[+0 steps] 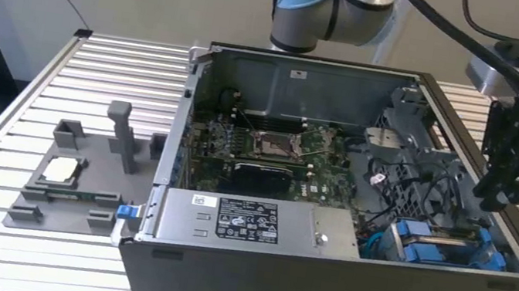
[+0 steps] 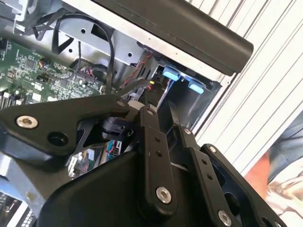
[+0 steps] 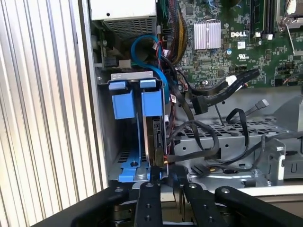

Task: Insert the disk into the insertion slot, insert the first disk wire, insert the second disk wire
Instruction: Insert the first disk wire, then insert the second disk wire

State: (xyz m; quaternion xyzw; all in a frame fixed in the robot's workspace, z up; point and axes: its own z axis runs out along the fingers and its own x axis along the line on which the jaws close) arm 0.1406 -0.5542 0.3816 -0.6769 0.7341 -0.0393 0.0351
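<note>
Though unable to call the gripper (image 3: 166,176) spread or clamped near the insertion slot (image 3: 137,173), reckon the disk (image 3: 155,137) already seated inside. Spotting a black connector (image 3: 199,103) loose, so wires (image 3: 227,90) probably pending.

Exterior view, three o'clock: the black jointed pincer (image 1: 494,200) hides part of the dark grey metal computer case (image 1: 320,288).
</note>
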